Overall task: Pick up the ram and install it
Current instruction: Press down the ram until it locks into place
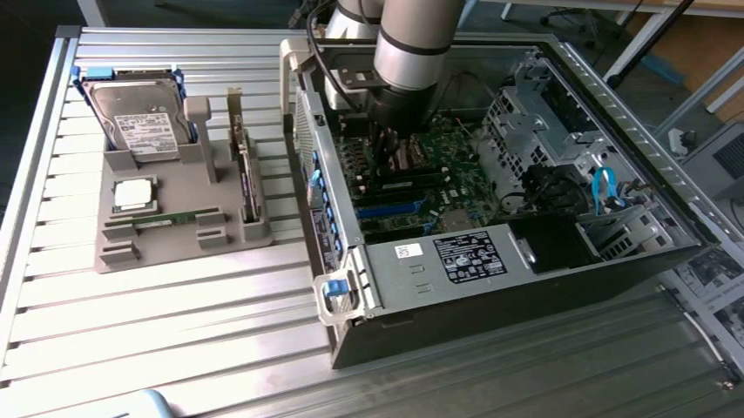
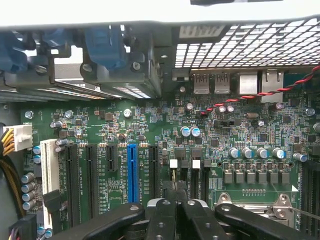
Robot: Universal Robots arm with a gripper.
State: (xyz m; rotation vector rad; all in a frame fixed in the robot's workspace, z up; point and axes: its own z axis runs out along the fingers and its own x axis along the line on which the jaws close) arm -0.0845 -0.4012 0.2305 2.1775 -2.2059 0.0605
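Right now the gripper (image 2: 175, 212), fingers closed with nothing visibly held, sits low over the motherboard (image 2: 150, 130) inside the computer case (image 1: 489, 279); the ram (image 1: 174, 219) stands in its slot under the gripper

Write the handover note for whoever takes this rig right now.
Gripper: fingers shut, inside the open computer case, low over the motherboard by the white-clipped slots; nothing visibly held.
Ram: in the white-clipped slot under the gripper; a spare green stick lies in the grey holder outside the case, at the exterior view's left.
Done: ram picked up and set in its slot.
Left: ram to be pressed fully home.
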